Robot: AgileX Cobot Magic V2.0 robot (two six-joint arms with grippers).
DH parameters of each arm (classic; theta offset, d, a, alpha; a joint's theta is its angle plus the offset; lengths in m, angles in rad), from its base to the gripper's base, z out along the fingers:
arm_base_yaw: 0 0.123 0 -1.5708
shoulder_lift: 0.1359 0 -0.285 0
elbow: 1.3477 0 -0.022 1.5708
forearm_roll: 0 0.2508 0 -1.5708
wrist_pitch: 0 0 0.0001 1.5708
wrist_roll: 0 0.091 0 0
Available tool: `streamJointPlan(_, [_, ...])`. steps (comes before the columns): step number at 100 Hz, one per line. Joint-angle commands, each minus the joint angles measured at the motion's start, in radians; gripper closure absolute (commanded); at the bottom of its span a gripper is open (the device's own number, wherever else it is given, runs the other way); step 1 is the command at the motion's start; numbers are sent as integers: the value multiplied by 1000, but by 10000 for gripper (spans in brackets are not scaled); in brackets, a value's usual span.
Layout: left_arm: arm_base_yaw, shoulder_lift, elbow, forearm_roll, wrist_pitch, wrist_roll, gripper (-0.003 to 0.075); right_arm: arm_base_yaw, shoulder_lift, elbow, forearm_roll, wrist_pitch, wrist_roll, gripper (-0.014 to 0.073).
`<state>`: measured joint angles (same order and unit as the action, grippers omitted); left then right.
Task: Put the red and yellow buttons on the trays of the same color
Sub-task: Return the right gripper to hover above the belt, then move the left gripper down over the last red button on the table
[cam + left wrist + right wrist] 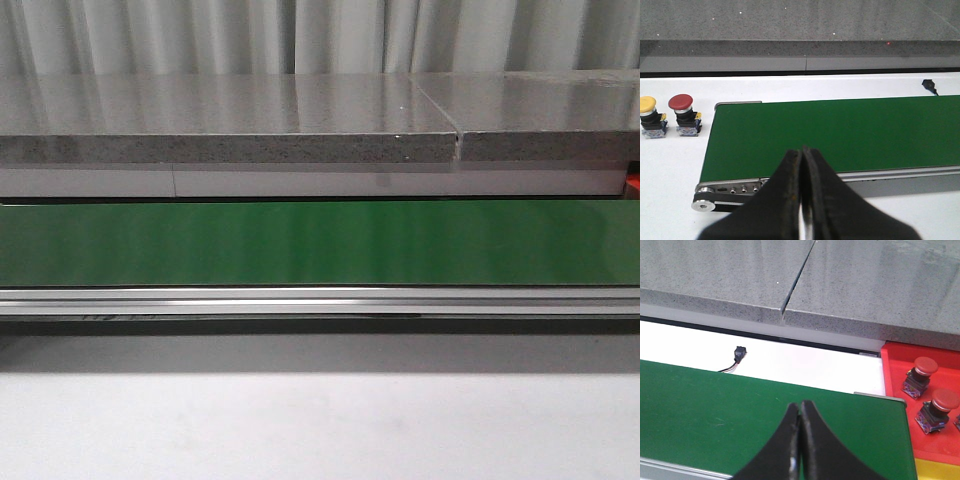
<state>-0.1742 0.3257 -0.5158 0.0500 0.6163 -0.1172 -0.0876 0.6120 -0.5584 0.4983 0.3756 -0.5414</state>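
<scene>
Right wrist view shows us 2 red buttons (926,371) already on the red tray (892,365), while 1 yellow button (647,104) and 1 red button (680,102) wait beside the belt (840,130), and both the left gripper (802,155) and the right gripper (799,409) sit pressed closed on nothing.

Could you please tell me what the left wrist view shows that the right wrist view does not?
Only the left wrist view shows a yellow button beside a red button on the white table, plus the shut left gripper. Only the right wrist view shows the red tray holding two red buttons and the shut right gripper. Both show the green belt.
</scene>
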Motion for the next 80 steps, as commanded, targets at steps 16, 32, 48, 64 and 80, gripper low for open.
streamJointPlan(16, [-10,10,-26,-3,-74,-6,638,-1,-4,-26,10,-63,-9,660])
streamJointPlan(32, [-10,10,-26,-3,-52,-6,325,-1,-4,-26,10,-63,-9,660])
streamJointPlan(48, [-10,10,-26,-3,-49,-6,101,-1,-4,-26,10,-63,-9,660])
streamJointPlan(64, [-10,10,-26,1,-53,-6,99,-1,-4,-26,10,-63,-9,660])
streamJointPlan(80, [4,62,-48,136,-55,-208,99,-1,-4,-26,10,-63,-9,660])
